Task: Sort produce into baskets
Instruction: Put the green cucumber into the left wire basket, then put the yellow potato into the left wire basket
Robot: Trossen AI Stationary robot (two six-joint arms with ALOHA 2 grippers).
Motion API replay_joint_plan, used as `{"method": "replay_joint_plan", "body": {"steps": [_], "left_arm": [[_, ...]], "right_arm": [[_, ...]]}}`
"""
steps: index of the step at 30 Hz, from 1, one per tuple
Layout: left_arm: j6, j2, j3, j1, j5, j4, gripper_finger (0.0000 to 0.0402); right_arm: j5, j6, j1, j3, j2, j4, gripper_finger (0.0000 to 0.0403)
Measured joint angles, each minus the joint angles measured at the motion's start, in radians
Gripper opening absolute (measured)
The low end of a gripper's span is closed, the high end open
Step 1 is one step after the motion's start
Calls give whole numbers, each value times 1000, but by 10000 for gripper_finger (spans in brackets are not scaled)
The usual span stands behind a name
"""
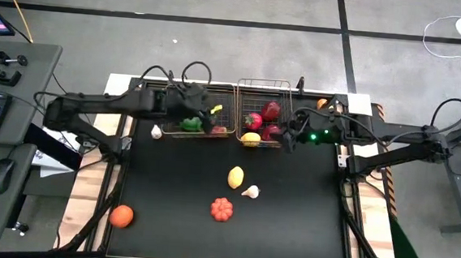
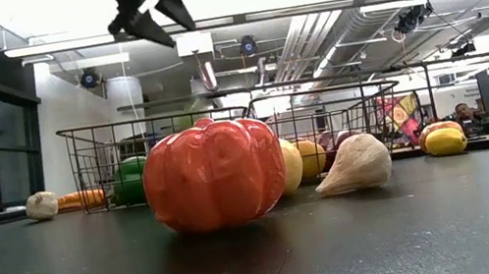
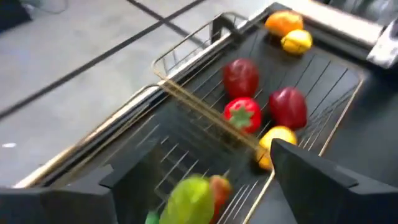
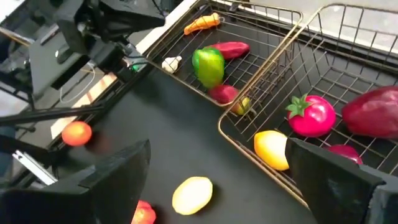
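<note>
Hovering over the left basket (image 1: 202, 120), the left tool (image 3: 196, 186) has its fingers apart and holds nothing; directly below it lie a green pepper (image 3: 189, 198) and a small red piece. The right tool (image 4: 217, 186), fingers also apart and empty, hangs over the near edge of the right basket (image 1: 261, 115), to the right of a yellow lemon (image 4: 272, 149), with a tomato (image 4: 311, 115) beyond. Farther out on the bench (image 1: 167, 214) wait another lemon (image 1: 235, 176), a garlic (image 1: 250, 191), an orange pumpkin-like piece (image 1: 222, 209) and an orange (image 1: 121, 215). Best next move, I judge: descend straight over one loose piece with the fingers wide.
</note>
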Motion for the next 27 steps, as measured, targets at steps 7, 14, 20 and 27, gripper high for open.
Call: {"method": "replay_joint_plan", "body": {"steps": [7, 14, 20, 27], "left_arm": [[-55, -24, -123, 94, 132, 147, 299], [-17, -133, -216, 41, 394, 337, 299], [-34, -313, -303, -45, 347, 539, 298], [-65, -506, -457, -81, 312, 724, 298]], "right_arm": [[22, 31, 0, 0, 8, -3, 365], [19, 58, 0, 0, 51, 17, 365], [-12, 47, 2, 0, 110, 59, 365], [191, 15, -29, 0, 132, 81, 365]]}}
